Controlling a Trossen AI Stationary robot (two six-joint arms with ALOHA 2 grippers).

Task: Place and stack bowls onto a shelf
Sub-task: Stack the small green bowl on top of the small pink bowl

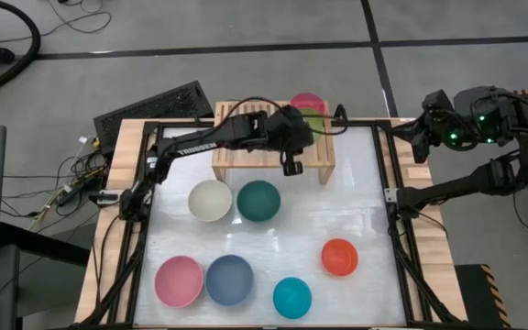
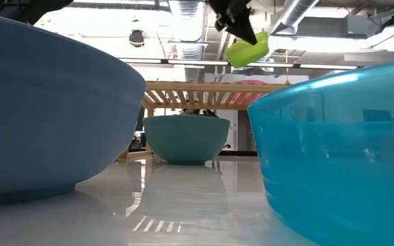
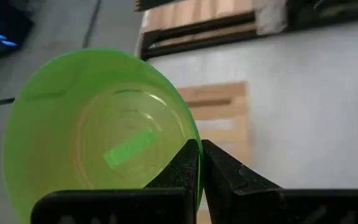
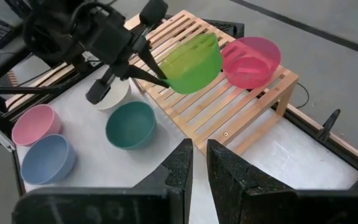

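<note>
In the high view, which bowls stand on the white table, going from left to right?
Pink bowl → cream bowl → blue bowl → dark green bowl → teal bowl → red-orange bowl.

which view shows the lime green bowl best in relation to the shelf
The right wrist view: the lime green bowl hangs tilted in the left gripper above the shelf, beside the magenta bowl. The left wrist view shows only its inside, the low view its side from below, and the high view mostly hides it.
</note>
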